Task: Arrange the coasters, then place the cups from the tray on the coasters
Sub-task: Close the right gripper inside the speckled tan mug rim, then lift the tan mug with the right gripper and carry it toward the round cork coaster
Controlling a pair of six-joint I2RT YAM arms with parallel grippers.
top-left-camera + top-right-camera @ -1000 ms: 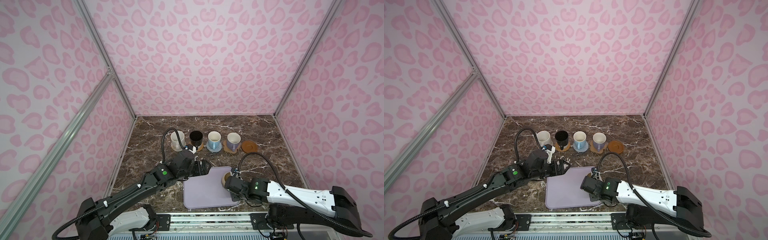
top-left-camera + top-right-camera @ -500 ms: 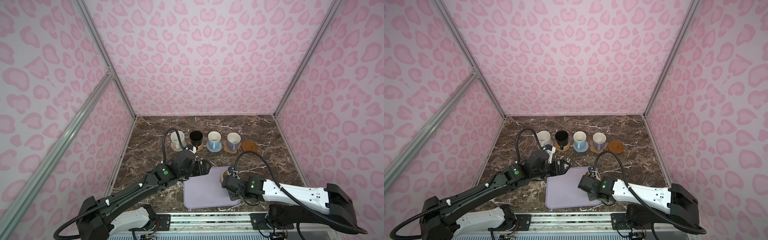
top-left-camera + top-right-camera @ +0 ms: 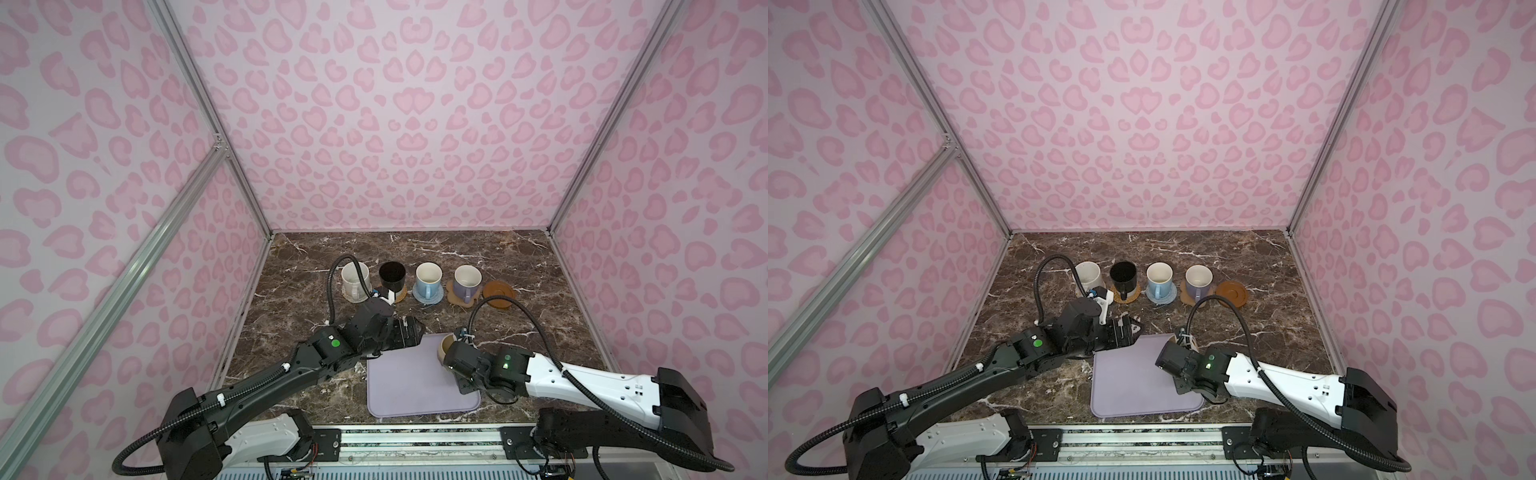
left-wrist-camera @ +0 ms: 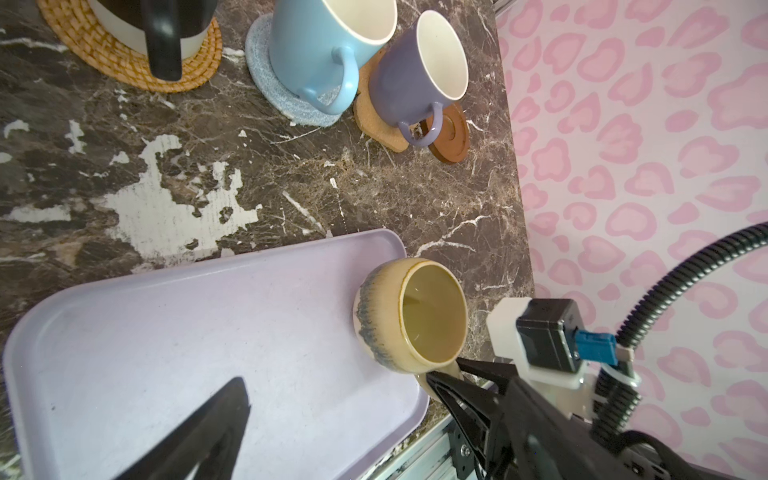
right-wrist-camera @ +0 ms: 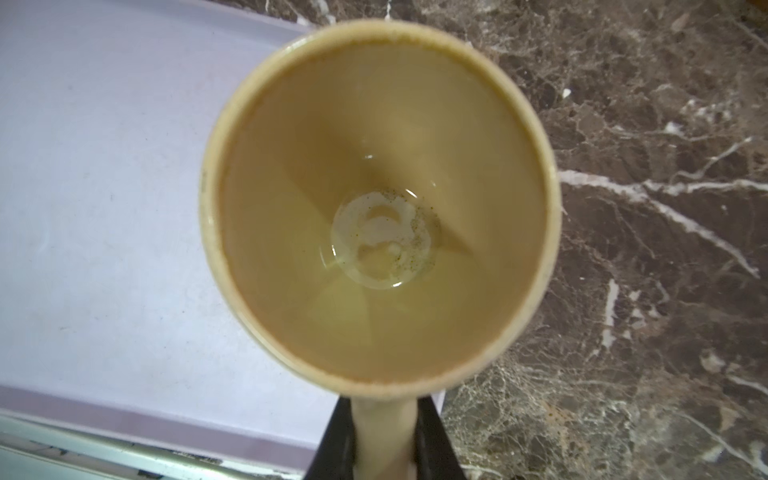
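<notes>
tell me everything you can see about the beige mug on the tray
The beige mug is wide and rounded, glossy like glazed ceramic, yellow-beige with blue-grey streaks on its outer wall. It stands upright and empty, with a pale speckled ring at its bottom. It sits at a corner of the lavender tray. Its handle is pinched between the shut fingers of the right end effector; nothing else touches it.
</notes>
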